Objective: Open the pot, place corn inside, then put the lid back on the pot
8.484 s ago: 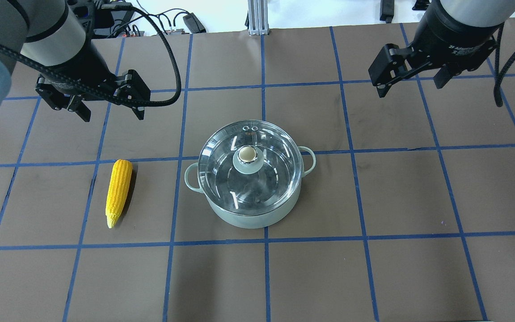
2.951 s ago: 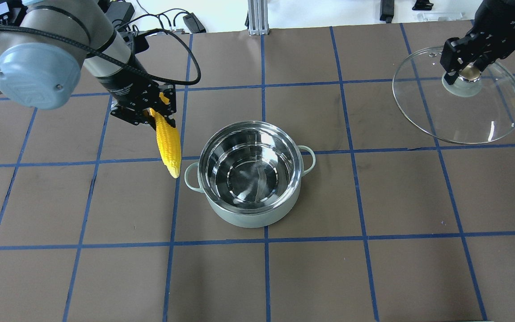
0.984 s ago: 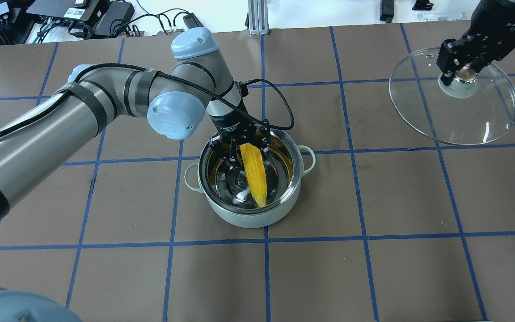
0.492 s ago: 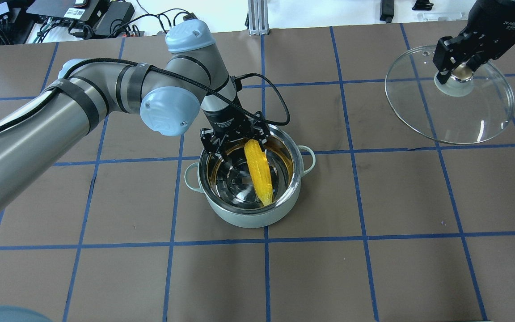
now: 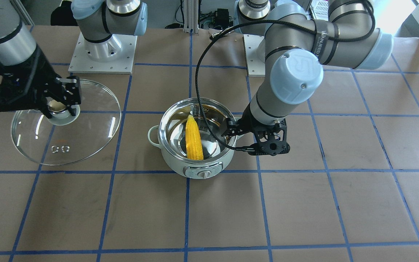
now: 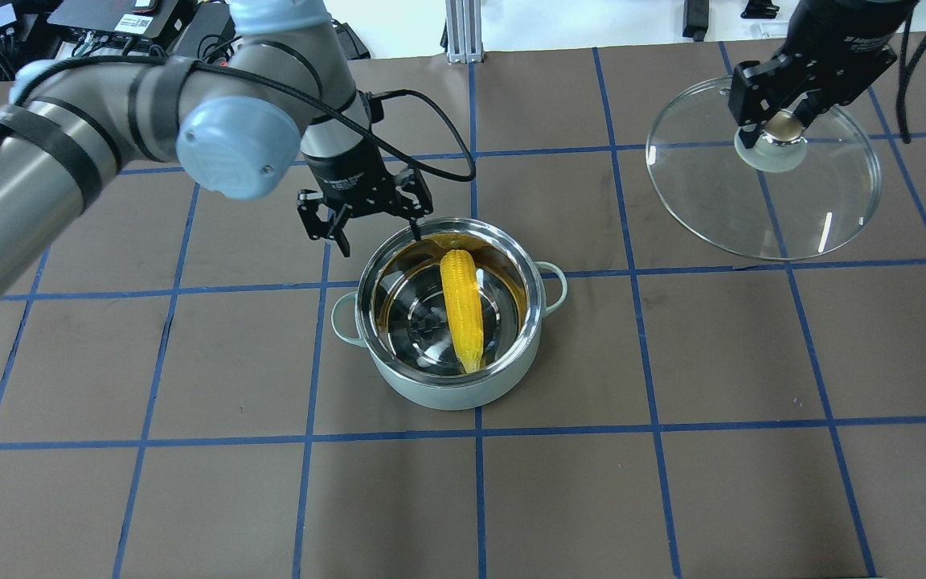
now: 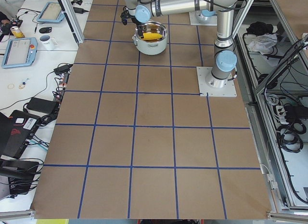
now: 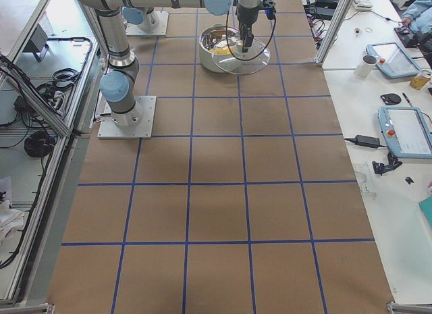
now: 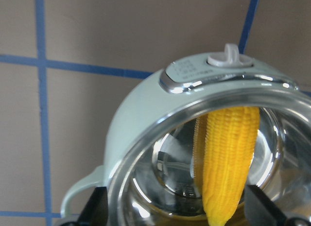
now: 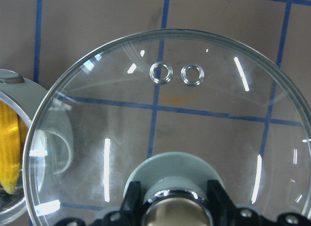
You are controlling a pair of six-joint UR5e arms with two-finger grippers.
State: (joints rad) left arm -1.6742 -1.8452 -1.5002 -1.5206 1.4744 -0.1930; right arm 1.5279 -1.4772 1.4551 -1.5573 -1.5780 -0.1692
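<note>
The mint-green pot (image 6: 439, 396) stands open at the table's middle, dial (image 5: 204, 174) facing away from the robot. The yellow corn (image 6: 463, 310) lies inside it, leaning on the wall, as the front view (image 5: 194, 140) and the left wrist view (image 9: 228, 158) also show. My left gripper (image 6: 370, 229) is open and empty, just above the pot's far-left rim. My right gripper (image 6: 780, 125) is shut on the knob of the glass lid (image 6: 817, 211) and holds it above the table at the far right. The right wrist view shows the lid (image 10: 194, 114) beside the pot's edge (image 10: 14, 90).
The table is covered by a brown mat with a blue tape grid. The arm bases (image 5: 102, 54) stand at the robot's side. Cables and electronics (image 6: 190, 32) and an aluminium post (image 6: 459, 32) lie beyond the far edge.
My left gripper has let go of the corn, which now lies in the pot, and has drawn back up and to the left. My right gripper has carried the lid leftward toward the pot.
</note>
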